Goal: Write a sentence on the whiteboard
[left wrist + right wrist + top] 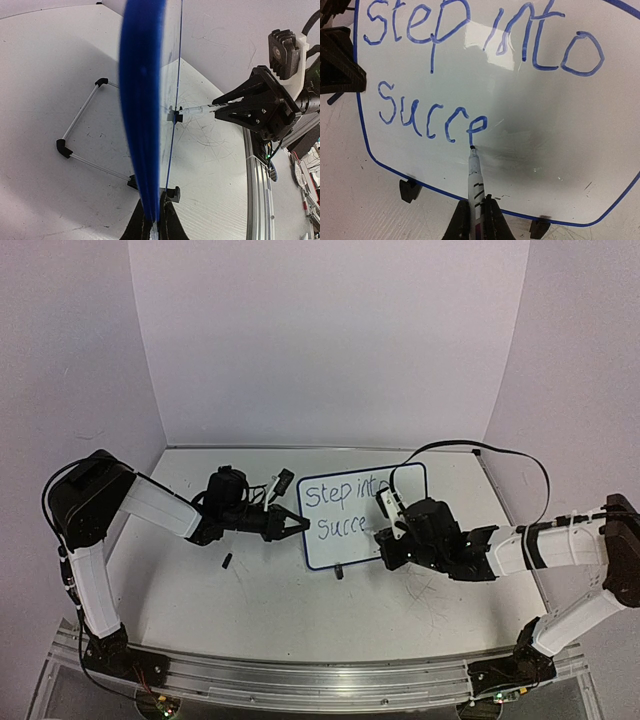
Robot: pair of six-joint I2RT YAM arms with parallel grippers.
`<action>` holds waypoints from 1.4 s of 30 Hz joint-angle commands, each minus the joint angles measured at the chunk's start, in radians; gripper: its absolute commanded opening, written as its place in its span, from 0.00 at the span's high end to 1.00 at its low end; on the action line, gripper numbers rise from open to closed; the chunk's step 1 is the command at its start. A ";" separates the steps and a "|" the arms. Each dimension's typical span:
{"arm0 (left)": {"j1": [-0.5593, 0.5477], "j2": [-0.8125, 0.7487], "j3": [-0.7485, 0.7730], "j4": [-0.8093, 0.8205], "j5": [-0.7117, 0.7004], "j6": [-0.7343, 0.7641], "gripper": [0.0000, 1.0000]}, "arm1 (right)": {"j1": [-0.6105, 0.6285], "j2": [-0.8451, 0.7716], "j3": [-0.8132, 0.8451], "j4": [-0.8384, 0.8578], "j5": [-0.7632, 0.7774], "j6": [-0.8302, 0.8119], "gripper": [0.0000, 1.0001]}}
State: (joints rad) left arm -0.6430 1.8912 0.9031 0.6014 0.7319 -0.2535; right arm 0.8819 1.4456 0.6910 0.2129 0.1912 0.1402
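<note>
The whiteboard point(345, 540) stands upright at the table's middle, blue-framed, on black feet. It reads "Step into" above "Succe" in blue marker point(470, 60). My left gripper point(297, 524) is shut on the board's left edge; in the left wrist view the blue frame point(142, 125) runs edge-on up from my jaws point(156, 220). My right gripper point(385, 540) is shut on a white marker point(475, 177), whose tip touches the board at the foot of the unfinished "e". The marker also shows in the left wrist view point(195, 111), held by the right gripper.
The board's wire stand point(82, 125) with black corner feet rests on the table behind it. A small black piece point(227, 561) lies on the table left of the board. White walls close the back and sides. A cable point(500, 455) loops above the right arm.
</note>
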 commanded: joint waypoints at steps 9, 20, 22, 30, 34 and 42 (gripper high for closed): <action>0.009 0.002 -0.004 -0.103 -0.104 0.066 1.00 | 0.002 -0.017 0.016 -0.020 0.108 0.008 1.00; 0.009 0.000 -0.003 -0.105 -0.104 0.068 1.00 | -0.025 -0.140 -0.074 0.073 0.063 -0.018 1.00; 0.009 0.001 0.000 -0.105 -0.102 0.067 1.00 | -0.033 -0.123 -0.071 0.070 0.062 -0.009 1.00; 0.009 0.006 0.006 -0.106 -0.098 0.064 1.00 | -0.034 -0.085 -0.049 0.112 0.075 -0.007 1.00; 0.009 0.006 0.005 -0.106 -0.095 0.064 1.00 | -0.034 -0.092 -0.058 0.132 0.087 -0.005 1.00; 0.009 0.009 0.009 -0.106 -0.093 0.065 1.00 | -0.034 -0.066 -0.037 0.154 0.093 -0.007 1.00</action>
State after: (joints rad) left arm -0.6430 1.8912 0.9031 0.6008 0.7330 -0.2531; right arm 0.8486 1.3576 0.6116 0.3175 0.2532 0.1287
